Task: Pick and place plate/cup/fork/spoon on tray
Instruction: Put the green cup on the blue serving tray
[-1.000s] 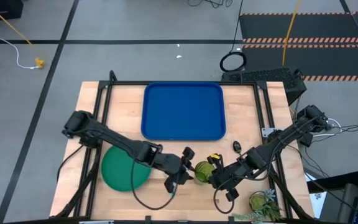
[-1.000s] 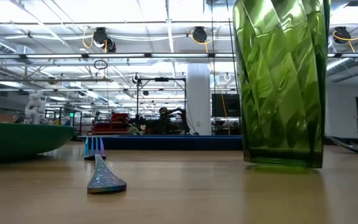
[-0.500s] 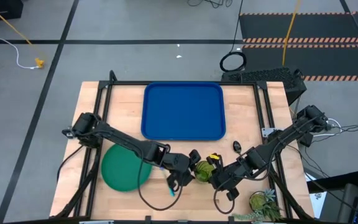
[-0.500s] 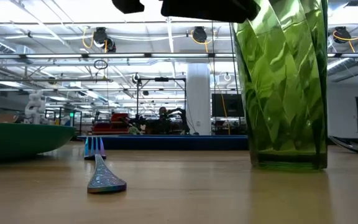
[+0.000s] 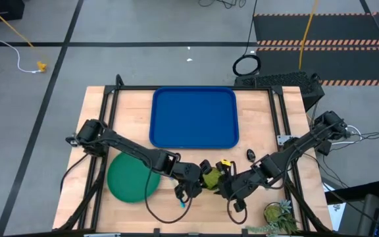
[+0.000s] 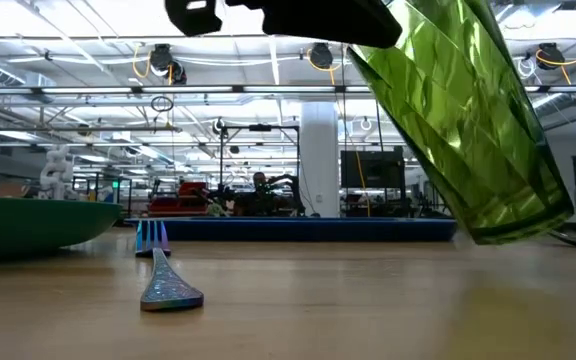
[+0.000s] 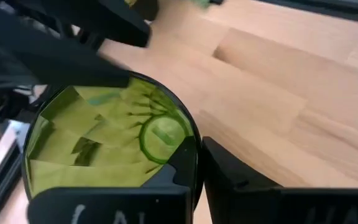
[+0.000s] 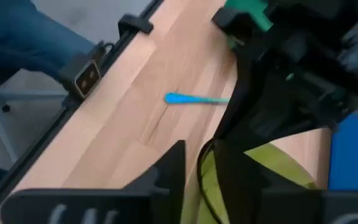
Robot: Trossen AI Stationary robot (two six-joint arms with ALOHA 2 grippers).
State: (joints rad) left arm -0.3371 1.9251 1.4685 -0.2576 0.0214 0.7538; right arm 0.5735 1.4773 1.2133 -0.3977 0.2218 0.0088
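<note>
The translucent green cup [image 5: 210, 178] hangs tilted just above the table near its front edge, between my two grippers; in the low view [image 6: 468, 120] its rim leans toward the table's left. My left gripper [image 5: 201, 176] is shut on it, and my right gripper [image 5: 224, 180] is opening. The green plate [image 5: 133, 178] lies flat on the table left of them. The blue tray [image 5: 194, 117] lies flat at the far middle. The fork [image 6: 158, 265] lies on the wood, its tined head toward the far side; its light blue handle [image 5: 181, 199] shows under my left arm. My left gripper [image 7: 199, 149] holds the cup's rim [image 7: 194, 134] on its left side, one finger inside the cup and one outside. The cup is tilted, its base [image 6: 518, 225] clear of the table. My right gripper [image 8: 194, 155] is letting go of the cup's rim [image 8: 205, 163] on the opposite, right side. The wall runs between its two fingers, one inside and one outside. The cup sits tilted in the hold, off the table.
A potted green plant [image 5: 278, 214] stands at the table's near right corner. A small dark oval thing [image 5: 251, 155] lies right of the tray's near corner; I cannot tell if it is the spoon. Black frame rails [image 5: 104, 118] run along both table sides. A person's blue-clad leg [image 8: 17, 43] shows beyond the table.
My left gripper has gone toward the table's right edge to the cup and taken hold of its rim. The cup stood upright on the table; now it is tipped, rim toward the left, and lifted clear. My right gripper has shifted a little left with it.
</note>
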